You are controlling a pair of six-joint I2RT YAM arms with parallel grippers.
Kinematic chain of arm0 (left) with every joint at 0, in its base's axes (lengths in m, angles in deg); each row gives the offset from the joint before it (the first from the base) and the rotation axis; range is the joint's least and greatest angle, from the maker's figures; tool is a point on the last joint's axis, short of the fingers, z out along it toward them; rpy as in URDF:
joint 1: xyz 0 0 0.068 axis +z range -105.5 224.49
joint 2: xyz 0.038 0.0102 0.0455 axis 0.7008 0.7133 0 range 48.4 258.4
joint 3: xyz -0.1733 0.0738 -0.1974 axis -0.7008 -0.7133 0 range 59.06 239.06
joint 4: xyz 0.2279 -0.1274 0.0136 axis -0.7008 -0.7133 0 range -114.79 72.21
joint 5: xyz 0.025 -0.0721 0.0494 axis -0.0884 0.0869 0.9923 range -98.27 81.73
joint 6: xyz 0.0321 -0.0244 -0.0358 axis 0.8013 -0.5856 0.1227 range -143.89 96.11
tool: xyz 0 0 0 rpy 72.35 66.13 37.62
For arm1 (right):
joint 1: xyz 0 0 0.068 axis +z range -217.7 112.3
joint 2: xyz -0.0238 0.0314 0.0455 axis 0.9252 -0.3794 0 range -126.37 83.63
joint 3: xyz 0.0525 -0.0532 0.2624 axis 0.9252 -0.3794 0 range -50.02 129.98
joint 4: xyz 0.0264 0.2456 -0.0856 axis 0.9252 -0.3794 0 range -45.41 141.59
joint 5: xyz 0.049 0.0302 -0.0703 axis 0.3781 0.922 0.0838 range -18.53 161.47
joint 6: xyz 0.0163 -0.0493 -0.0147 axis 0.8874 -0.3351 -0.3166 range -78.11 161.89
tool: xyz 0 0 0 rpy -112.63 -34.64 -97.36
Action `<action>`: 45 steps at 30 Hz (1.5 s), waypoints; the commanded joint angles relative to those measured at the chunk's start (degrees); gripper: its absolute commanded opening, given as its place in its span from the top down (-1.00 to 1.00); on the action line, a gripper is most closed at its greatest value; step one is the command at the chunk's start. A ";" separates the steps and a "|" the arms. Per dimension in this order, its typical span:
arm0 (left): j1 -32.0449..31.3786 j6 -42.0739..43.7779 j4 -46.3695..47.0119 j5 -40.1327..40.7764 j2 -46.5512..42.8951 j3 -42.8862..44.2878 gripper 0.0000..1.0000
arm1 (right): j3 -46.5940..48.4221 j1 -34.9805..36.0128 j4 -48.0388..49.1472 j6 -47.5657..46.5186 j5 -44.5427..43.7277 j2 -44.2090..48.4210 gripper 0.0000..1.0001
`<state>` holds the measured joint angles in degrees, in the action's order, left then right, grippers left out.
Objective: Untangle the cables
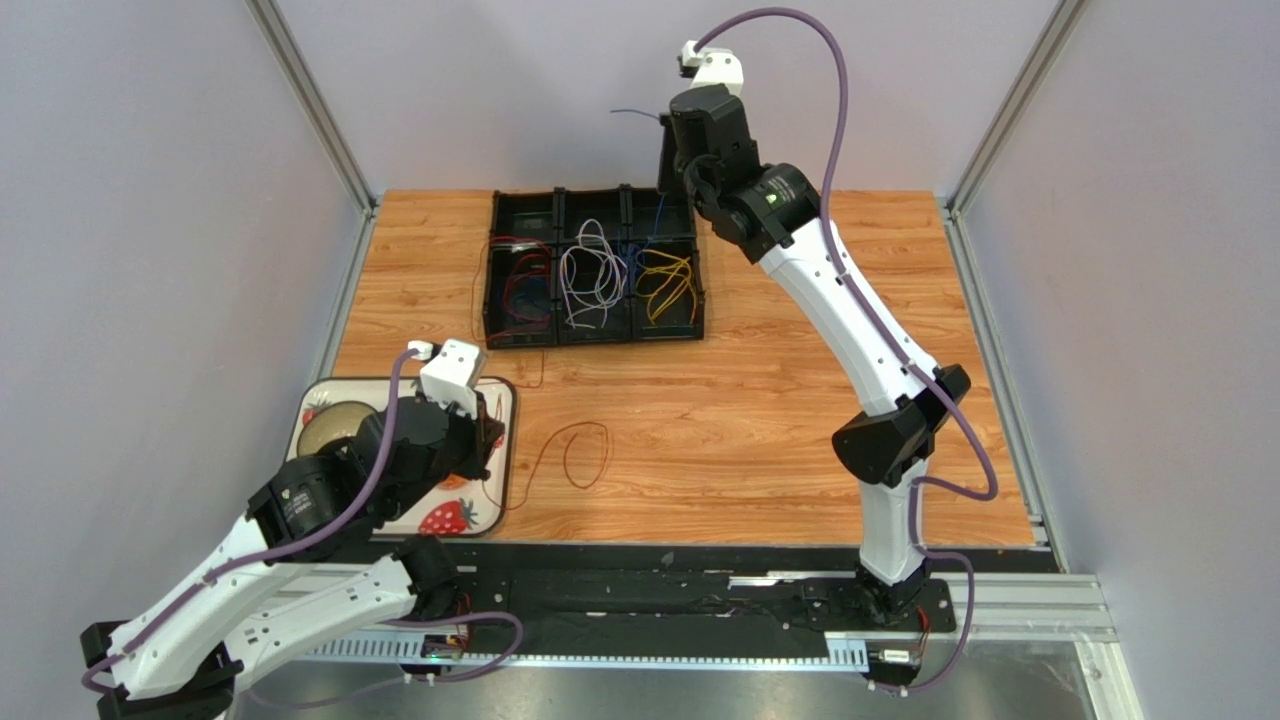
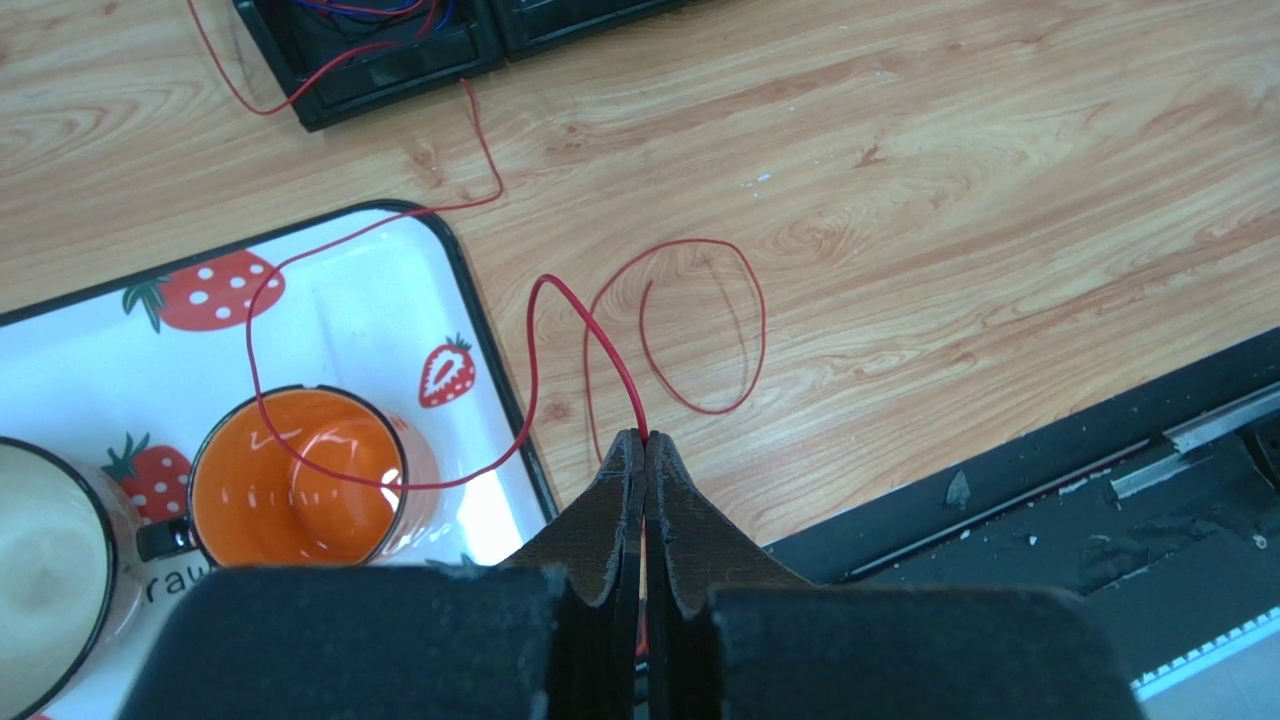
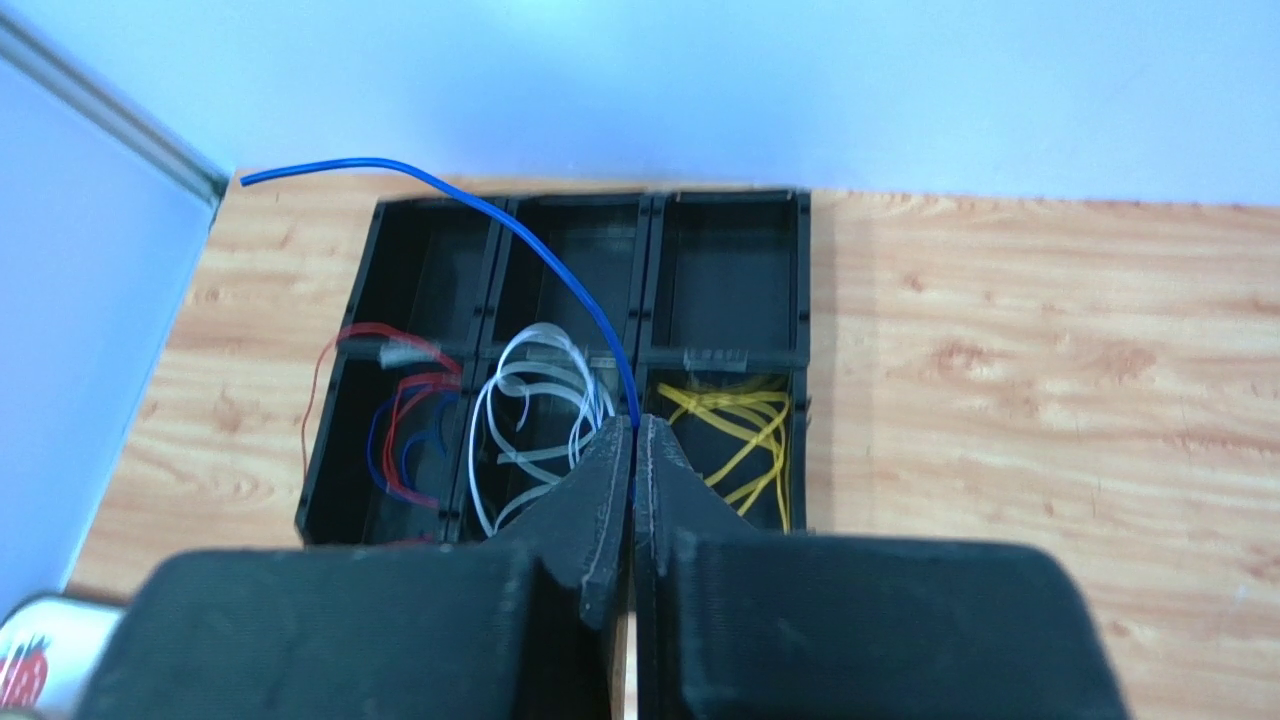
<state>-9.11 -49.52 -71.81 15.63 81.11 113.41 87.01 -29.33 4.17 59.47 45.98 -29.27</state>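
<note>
1. A wooden counter [image 1: 781,405] fills my overhead view, with both arms reaching over it.
2. A black six-compartment organizer [image 1: 594,333] sits at the far side. Its near row holds red and blue cables [image 3: 406,435] on the left, white cables [image 3: 526,390] in the middle and yellow cables [image 3: 736,420] on the right.
3. A strawberry-print tray [image 2: 376,285] lies at the near left, carrying an orange cup [image 2: 301,465] and a cream cup [image 2: 38,570].
4. The left end effector [image 2: 646,440] is pinched closed on a red cable [image 2: 721,243]. The cable loops on the counter, crosses the tray and the orange cup, and runs to the organizer.
5. The right end effector [image 3: 634,425] is clamped on a blue cable [image 3: 496,219], held in the air above the organizer.
</note>
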 commanded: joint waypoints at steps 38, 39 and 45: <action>2.10 0.84 1.99 -1.40 2.62 -0.29 1.00 | -23.83 -10.86 21.14 -0.88 21.01 -13.84 0.47; 2.10 0.84 1.90 -1.31 2.71 -0.29 1.00 | -23.83 -10.86 20.97 -1.15 21.10 -12.53 0.30; 2.10 0.40 1.81 -0.61 4.20 -0.29 1.00 | -23.91 -10.51 15.35 -2.56 17.86 -6.99 0.00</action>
<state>-7.21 -49.28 -71.55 14.34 83.86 113.17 62.46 -40.02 22.79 58.29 66.35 -44.15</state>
